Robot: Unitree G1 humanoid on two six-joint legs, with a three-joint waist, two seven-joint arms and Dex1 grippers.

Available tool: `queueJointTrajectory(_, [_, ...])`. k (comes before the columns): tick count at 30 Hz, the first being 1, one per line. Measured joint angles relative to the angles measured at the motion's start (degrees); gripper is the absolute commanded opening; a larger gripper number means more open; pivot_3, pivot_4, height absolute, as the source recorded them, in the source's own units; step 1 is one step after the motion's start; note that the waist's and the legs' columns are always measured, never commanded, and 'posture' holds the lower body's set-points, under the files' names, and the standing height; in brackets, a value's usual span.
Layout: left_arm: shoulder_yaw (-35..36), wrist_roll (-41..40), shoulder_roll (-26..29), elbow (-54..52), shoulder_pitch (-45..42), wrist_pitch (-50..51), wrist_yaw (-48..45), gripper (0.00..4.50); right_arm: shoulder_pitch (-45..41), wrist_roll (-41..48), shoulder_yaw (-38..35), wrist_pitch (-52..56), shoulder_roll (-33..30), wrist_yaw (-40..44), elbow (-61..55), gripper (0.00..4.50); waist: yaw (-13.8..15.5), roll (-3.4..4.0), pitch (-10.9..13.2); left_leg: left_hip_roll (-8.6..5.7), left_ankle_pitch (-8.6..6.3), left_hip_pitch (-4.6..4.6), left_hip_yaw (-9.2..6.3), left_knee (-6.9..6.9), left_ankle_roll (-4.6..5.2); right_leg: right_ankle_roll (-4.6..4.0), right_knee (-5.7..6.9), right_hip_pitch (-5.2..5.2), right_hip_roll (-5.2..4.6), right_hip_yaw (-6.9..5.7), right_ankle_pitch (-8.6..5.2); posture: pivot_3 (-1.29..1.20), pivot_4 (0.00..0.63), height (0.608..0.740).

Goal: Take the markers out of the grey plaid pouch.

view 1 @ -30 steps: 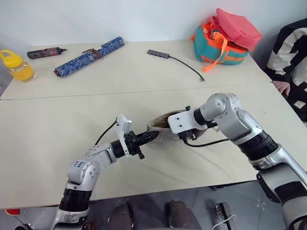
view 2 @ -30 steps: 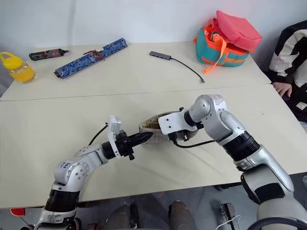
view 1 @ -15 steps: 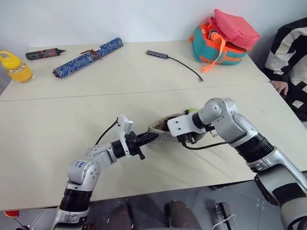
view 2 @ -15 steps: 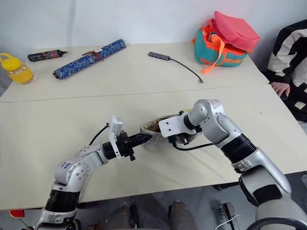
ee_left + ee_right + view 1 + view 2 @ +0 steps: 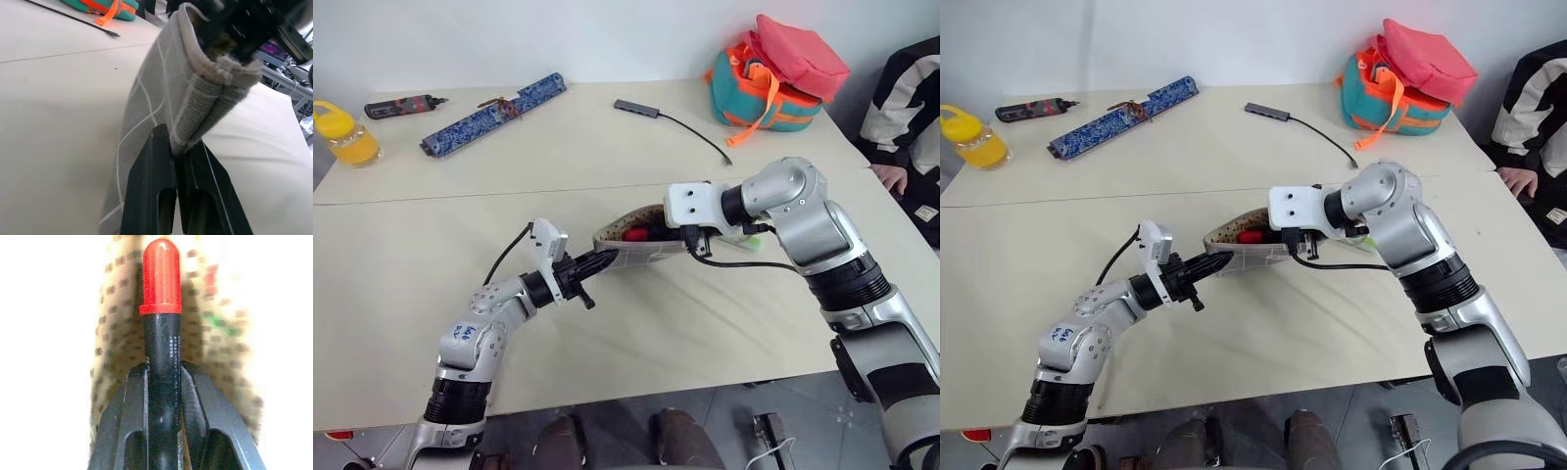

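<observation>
The grey plaid pouch [image 5: 628, 251] hangs just above the table between my two grippers, mouth up, showing its speckled tan lining. My left gripper [image 5: 598, 261] is shut on the pouch's near end; in the left wrist view its fingers [image 5: 155, 161] pinch the folded fabric edge of the pouch [image 5: 161, 98]. My right gripper [image 5: 164, 368] is shut on a dark marker [image 5: 163, 357] with a red end, seen against the lining. That red end [image 5: 633, 234] shows in the pouch's mouth. My right gripper's fingers are hidden behind the wrist block [image 5: 690, 206] in the eye views.
At the back of the table lie a long blue patterned roll [image 5: 494, 116], a dark tool [image 5: 401, 106], a yellow bottle [image 5: 350, 137] and a small grey hub with a cable [image 5: 636, 109]. A teal-and-orange bag [image 5: 773, 73] stands back right. A person's hand [image 5: 891, 176] rests at the right edge.
My right gripper rose. My left gripper drew the pouch's end leftward. The marker's red end now shows at the pouch's mouth.
</observation>
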Motion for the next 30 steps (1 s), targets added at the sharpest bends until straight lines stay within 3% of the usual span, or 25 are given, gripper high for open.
queueJointTrajectory(15, [5.30, 12.20, 6.98, 9.14, -3.91, -19.13, 0.85, 0.00, -4.38, 19.93, -12.74, 2.36, 12.33, -8.47, -4.38, 0.56, -0.21, 0.01, 0.01, 0.11, 0.02, -0.86, 0.25, 0.18, -0.02, 0.06, 0.92, -1.44, -0.03, 0.11, 0.03, 0.00, 0.150, 0.740])
queueJointTrajectory(19, [8.34, 18.89, 12.55, 11.33, -3.02, -27.44, 3.81, 0.00, -2.22, 16.25, -10.38, -1.33, 7.12, -9.04, -3.40, 0.56, -0.19, -0.09, 0.02, 0.09, 0.00, -0.92, 0.37, 0.18, 0.01, 0.06, 0.78, -1.44, -0.06, 0.16, 0.03, 0.00, 0.150, 0.740])
queueJointTrajectory(24, [16.72, 26.69, 21.39, 11.51, 3.19, -34.15, 8.41, 0.00, 6.52, 6.26, -4.81, -7.81, -0.51, -10.00, 2.19, 0.56, -0.49, -0.10, 0.01, 0.10, -0.02, -0.87, 0.73, 0.04, 0.05, 0.06, 0.62, -1.57, -0.07, 0.44, 0.03, 0.00, 0.150, 0.740])
queueJointTrajectory(30, [20.28, 35.73, 22.77, 6.82, 15.35, -36.43, 13.79, 0.00, 13.29, 1.64, -3.92, -7.28, -2.08, -14.04, 4.57, 0.56, -0.91, -0.08, 0.03, 0.15, -0.06, -0.82, 0.85, -0.01, -0.01, 0.07, 0.69, -1.64, -0.03, 0.56, 0.03, 0.00, 0.150, 0.740])
